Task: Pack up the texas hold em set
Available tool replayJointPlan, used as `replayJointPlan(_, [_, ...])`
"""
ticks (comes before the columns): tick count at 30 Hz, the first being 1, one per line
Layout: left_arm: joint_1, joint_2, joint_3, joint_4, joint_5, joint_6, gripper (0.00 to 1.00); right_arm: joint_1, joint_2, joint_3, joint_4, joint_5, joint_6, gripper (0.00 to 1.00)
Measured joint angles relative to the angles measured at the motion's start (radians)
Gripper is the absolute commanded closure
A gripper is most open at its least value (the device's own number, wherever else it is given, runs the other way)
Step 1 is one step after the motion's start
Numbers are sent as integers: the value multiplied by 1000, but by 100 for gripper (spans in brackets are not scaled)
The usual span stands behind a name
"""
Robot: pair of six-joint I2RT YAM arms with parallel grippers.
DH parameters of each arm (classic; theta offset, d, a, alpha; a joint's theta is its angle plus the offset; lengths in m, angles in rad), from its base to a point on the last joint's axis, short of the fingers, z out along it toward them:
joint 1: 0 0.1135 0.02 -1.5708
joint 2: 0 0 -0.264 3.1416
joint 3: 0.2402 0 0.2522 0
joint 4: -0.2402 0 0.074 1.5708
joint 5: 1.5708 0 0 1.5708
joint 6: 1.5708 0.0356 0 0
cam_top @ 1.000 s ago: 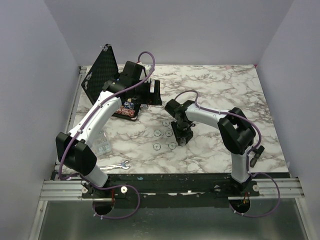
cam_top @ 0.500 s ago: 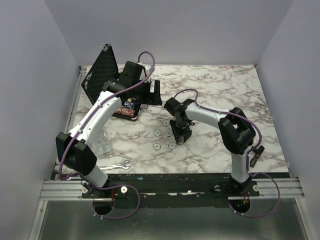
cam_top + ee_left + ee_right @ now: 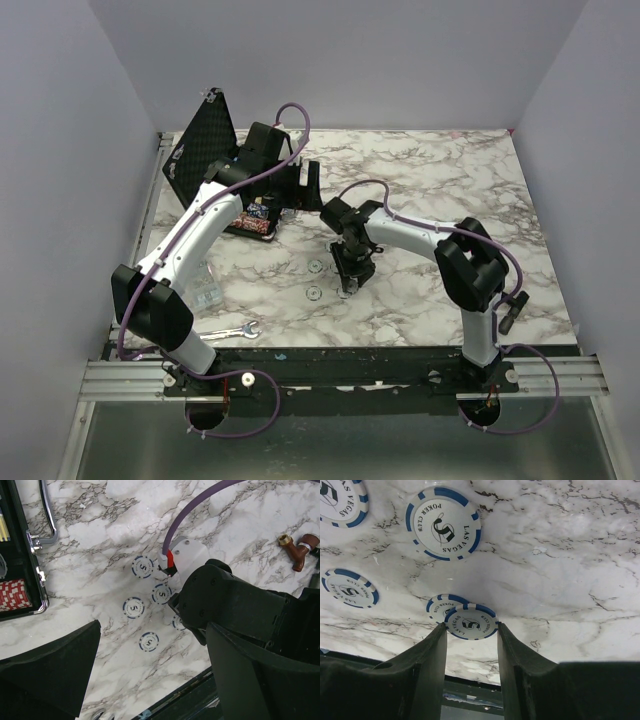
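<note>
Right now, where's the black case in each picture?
Top external: the black case stands open in the upper left.
Left wrist: its edge and metal handle run along the left border.
Right wrist: not in it.
Shared landmark: the loose chips on the marble; the right pincer pinches a blue-and-white chip.

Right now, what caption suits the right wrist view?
Right tool grips a blue-white chip over the marble table.

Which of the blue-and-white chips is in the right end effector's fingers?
The chip pinched edge to edge by the right end effector, lowest in its wrist view; the other chips lie loose on the marble.
</note>
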State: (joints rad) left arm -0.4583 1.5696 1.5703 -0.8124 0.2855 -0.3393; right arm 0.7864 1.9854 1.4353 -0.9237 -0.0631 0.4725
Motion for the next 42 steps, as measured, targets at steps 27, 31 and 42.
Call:
replayJointPlan(27, [102,-77,-13,5,-159,-70,14,48,12,15,47,-31,46,66])
replayJointPlan(31, [116,-85,-13,10,-173,-77,14,50,12,15,47,-17,50,66])
replayJointPlan(42, [127,-85,-13,10,-192,-80,14,54,12,14,46,-6,50,63])
